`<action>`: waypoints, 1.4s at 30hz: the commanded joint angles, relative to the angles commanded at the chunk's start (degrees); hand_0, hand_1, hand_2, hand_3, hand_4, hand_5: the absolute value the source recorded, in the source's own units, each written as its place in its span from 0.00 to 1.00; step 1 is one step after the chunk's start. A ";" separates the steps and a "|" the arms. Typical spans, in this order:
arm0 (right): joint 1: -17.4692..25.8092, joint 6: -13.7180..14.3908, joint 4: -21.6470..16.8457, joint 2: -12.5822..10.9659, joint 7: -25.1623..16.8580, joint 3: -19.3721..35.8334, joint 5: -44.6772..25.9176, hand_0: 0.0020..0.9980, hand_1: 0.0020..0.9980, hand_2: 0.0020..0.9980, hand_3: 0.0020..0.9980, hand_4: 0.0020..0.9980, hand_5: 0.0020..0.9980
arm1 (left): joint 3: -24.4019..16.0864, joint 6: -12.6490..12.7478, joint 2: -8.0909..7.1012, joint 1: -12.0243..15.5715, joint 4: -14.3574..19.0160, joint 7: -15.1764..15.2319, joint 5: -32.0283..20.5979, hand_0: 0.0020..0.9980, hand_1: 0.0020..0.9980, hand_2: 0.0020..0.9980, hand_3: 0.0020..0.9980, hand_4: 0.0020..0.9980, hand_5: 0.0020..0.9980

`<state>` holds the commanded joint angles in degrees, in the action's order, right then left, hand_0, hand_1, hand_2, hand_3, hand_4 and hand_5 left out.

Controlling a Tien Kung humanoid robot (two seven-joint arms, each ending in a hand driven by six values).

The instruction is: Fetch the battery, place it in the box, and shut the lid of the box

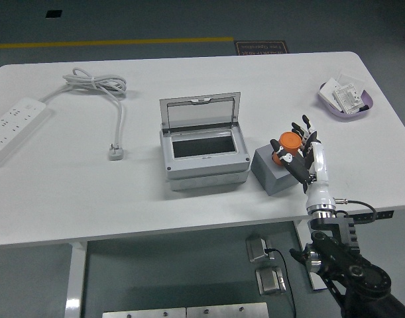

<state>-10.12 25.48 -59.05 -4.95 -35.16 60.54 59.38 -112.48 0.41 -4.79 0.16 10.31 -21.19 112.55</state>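
A grey box (203, 159) stands mid-table with its clear lid (201, 112) raised upright at the back; the inside looks dark and I see nothing in it. To its right sits a grey block (270, 173). On top of the block is an orange battery (289, 142). My right hand (297, 147) reaches up from the lower right. Its fingers are open around the battery, which still rests on the block. The left arm does not appear in the head view.
A white power strip (13, 124) lies at the far left, its coiled cable (96, 84) and plug (116, 152) running toward the middle. A purple tray (348, 110) holding white parts sits at the back right. The table's near edge passes just below the block.
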 joint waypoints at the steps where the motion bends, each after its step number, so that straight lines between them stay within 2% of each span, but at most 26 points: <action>1: -0.01 -0.01 0.00 0.01 0.05 -0.08 0.05 0.82 0.87 0.84 0.96 0.91 0.26 | 0.03 0.00 0.00 0.01 0.00 -0.01 -0.01 0.67 0.68 0.67 0.74 0.82 0.29; 6: -0.07 -0.02 0.07 0.08 0.33 -0.47 0.34 0.82 0.87 0.84 0.96 0.91 0.26 | 0.20 -0.02 0.00 0.07 0.00 -0.09 -0.06 0.67 0.68 0.67 0.74 0.82 0.29; 7: -0.08 0.00 0.09 0.09 0.38 -0.52 0.39 0.81 0.86 0.82 0.95 0.88 0.22 | 0.21 -0.02 -0.01 0.08 0.00 -0.09 -0.07 0.67 0.68 0.67 0.74 0.82 0.29; 12: -0.12 0.37 0.09 0.05 0.68 -0.68 0.61 0.81 0.86 0.82 0.95 0.88 0.22 | 0.25 -0.02 -0.07 0.04 0.00 -0.11 -0.06 0.67 0.68 0.67 0.74 0.82 0.29; 13: -0.13 0.47 0.09 0.04 0.73 -0.69 0.63 0.80 0.85 0.81 0.93 0.85 0.19 | 0.25 -0.02 -0.08 0.03 0.00 -0.11 -0.05 0.67 0.68 0.67 0.74 0.82 0.29; 18: -0.15 0.72 0.10 0.06 0.86 -0.70 0.46 0.80 0.85 0.81 0.93 0.85 0.19 | 0.25 -0.03 -0.04 -0.04 0.00 -0.10 -0.03 0.67 0.68 0.67 0.74 0.82 0.29; 19: -0.15 0.72 0.10 0.06 0.91 -0.70 0.41 0.80 0.84 0.79 0.90 0.81 0.15 | 0.27 -0.04 -0.03 -0.06 0.00 -0.09 -0.04 0.67 0.68 0.67 0.74 0.82 0.28; 24: -0.13 0.50 0.00 0.03 1.43 -0.65 0.24 0.80 0.84 0.79 0.90 0.81 0.15 | 0.29 -0.05 -0.02 -0.14 0.00 -0.03 -0.04 0.67 0.68 0.67 0.74 0.82 0.28; 25: -0.13 0.41 -0.02 0.04 1.56 -0.65 0.18 0.78 0.81 0.77 0.86 0.60 0.01 | 0.30 -0.05 -0.02 -0.15 0.00 -0.04 -0.04 0.67 0.68 0.67 0.74 0.82 0.28; 30: -0.09 -0.22 -0.17 0.04 2.38 -0.58 0.04 0.78 0.81 0.77 0.86 0.60 0.01 | 0.41 -0.05 -0.01 -0.15 0.00 -0.06 -0.16 0.67 0.68 0.67 0.74 0.82 0.28; 31: -0.10 -0.30 -0.20 0.04 2.49 -0.55 0.02 0.76 0.78 0.69 0.69 0.26 0.00 | 0.42 -0.05 0.00 -0.16 0.00 -0.06 -0.17 0.67 0.68 0.67 0.74 0.82 0.28; 36: -0.21 -0.59 -0.34 0.04 3.00 -0.52 -0.06 0.76 0.78 0.69 0.69 0.26 0.00 | 0.57 -0.05 0.03 -0.21 0.00 -0.05 -0.33 0.67 0.68 0.67 0.74 0.82 0.28; 37: -0.23 -0.62 -0.36 0.03 3.06 -0.51 -0.08 0.76 0.72 0.63 0.59 0.21 0.00 | 0.59 -0.05 0.03 -0.21 0.00 -0.05 -0.35 0.67 0.68 0.67 0.74 0.82 0.27; 42: -0.31 -0.66 -0.38 0.02 3.24 -0.47 -0.35 0.76 0.72 0.63 0.59 0.21 0.00 | 0.71 -0.04 0.02 -0.22 0.00 -0.06 -0.48 0.67 0.68 0.67 0.74 0.82 0.27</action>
<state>-10.43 24.82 -59.43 -4.93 -31.93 60.06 59.02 -111.76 0.37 -4.77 -0.07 10.31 -21.24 112.07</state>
